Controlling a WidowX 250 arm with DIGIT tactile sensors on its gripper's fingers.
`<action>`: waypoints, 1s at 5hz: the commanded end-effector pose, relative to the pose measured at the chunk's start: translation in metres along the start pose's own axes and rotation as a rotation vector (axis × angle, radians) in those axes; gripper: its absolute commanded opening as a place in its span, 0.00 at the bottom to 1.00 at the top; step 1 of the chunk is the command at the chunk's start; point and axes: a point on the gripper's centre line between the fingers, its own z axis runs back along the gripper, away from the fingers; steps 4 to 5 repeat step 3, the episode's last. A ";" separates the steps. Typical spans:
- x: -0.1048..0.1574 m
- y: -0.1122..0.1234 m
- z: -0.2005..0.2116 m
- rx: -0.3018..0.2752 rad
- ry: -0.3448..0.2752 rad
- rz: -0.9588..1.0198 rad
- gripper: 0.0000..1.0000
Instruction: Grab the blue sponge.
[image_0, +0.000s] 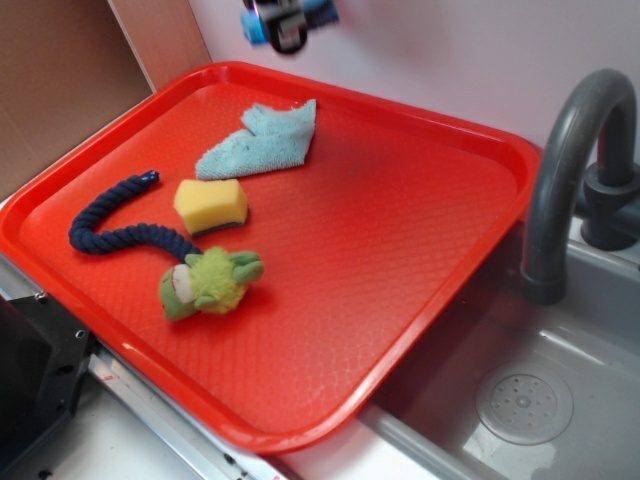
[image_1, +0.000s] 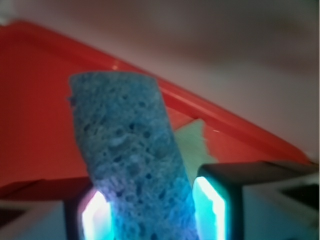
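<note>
The blue sponge (image_1: 130, 155) is a rough, porous bar standing up between my gripper's glowing pads (image_1: 209, 210) in the wrist view. My gripper (image_1: 150, 215) is shut on its lower part. In the exterior view the gripper (image_0: 286, 22) hangs high at the top edge, above the far rim of the red tray (image_0: 400, 210). The blue sponge (image_0: 254, 26) sticks out on both sides of it, clear of the tray.
On the tray lie a pale teal cloth (image_0: 262, 140), a yellow sponge (image_0: 210, 205), a dark blue rope (image_0: 110, 225) and a green plush toy (image_0: 208, 280). A grey faucet (image_0: 570, 150) and sink (image_0: 520, 400) are to the right. A wall stands behind.
</note>
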 end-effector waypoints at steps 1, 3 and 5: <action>-0.018 -0.029 0.073 0.046 -0.071 0.101 0.00; -0.029 -0.050 0.073 -0.095 -0.087 0.252 0.00; -0.029 -0.050 0.073 -0.095 -0.087 0.252 0.00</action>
